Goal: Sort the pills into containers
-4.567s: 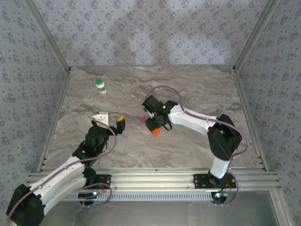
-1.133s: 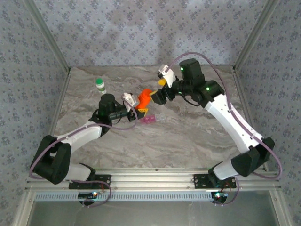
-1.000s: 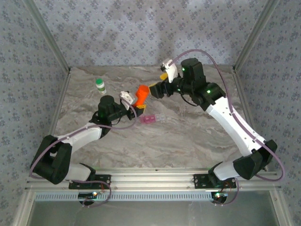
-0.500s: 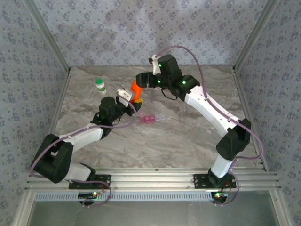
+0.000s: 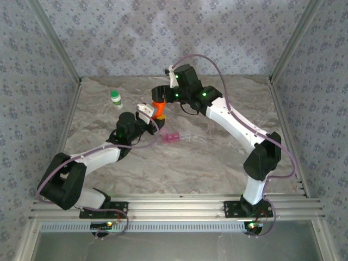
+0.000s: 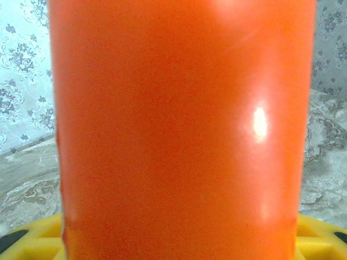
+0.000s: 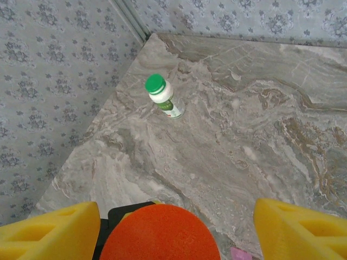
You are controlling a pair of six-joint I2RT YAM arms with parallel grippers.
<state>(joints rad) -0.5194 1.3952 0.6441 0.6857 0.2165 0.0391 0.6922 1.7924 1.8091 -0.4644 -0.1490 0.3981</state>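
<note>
An orange pill bottle [image 5: 158, 109] stands nearly upright above the table, and my left gripper [image 5: 153, 116] is shut on its body. In the left wrist view the orange bottle [image 6: 181, 130] is pressed close, with yellow fingertips [image 6: 32, 245] at the bottom. My right gripper [image 5: 162, 93] hovers just over the cap. Its yellow fingers [image 7: 50, 230] stand open on either side of the orange cap [image 7: 160, 234], with a gap on each side. The container, a clear pill box [image 5: 177, 136] with a pink section, lies flat just right of the left gripper. The pills are hidden.
A white bottle with a green cap [image 5: 116, 99] [image 7: 164, 96] stands at the back left of the marble table [image 5: 217, 163]. Patterned walls and metal rails [image 5: 65, 60] close in the left, back and right sides.
My right arm has swung left and come up over the orange bottle's cap, its jaws narrowing a little. The left gripper has kept hold of the bottle, which now stands straighter.
</note>
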